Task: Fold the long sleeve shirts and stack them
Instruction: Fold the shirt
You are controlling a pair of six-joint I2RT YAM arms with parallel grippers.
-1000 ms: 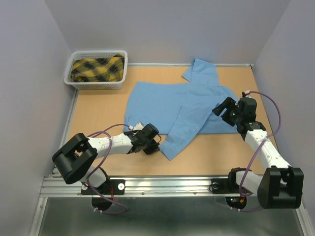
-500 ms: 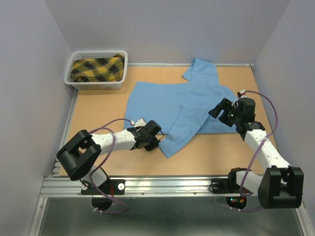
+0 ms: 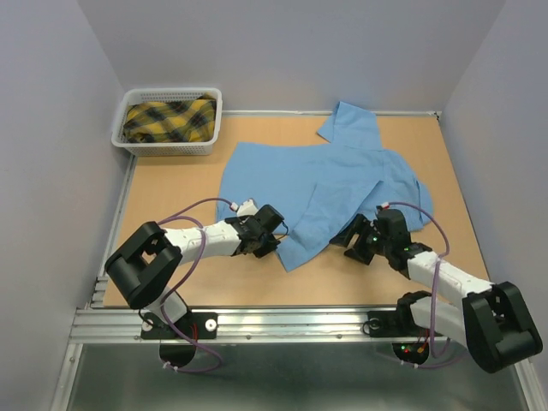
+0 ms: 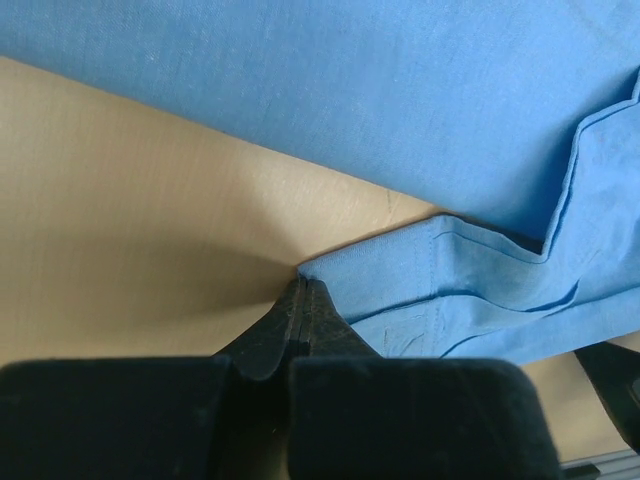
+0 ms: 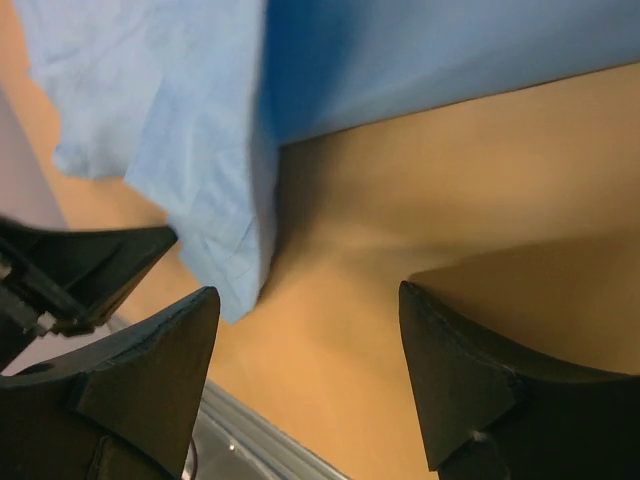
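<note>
One light blue button-front cloth shirt (image 3: pixel 342 175) lies spread on the wooden bench (image 3: pixel 171 197). One white plastic basket (image 3: pixel 167 147) in the far left corner holds a yellow-and-black plaid cloth (image 3: pixel 169 120). The left gripper (image 4: pixel 303 285), jaws pressed together, pinches the folded sleeve's cuff corner. The right gripper (image 5: pixel 305 295), jaws spread, hovers over the bench just beside that sleeve.

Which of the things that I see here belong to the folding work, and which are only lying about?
Belonging to the job:
- light blue shirt, spread on the table
- left pincer, shut on its cuff corner
- right pincer, open, beside the sleeve

Lying about:
- white basket at the far left corner
- yellow-black plaid cloth inside it, untouched
</note>
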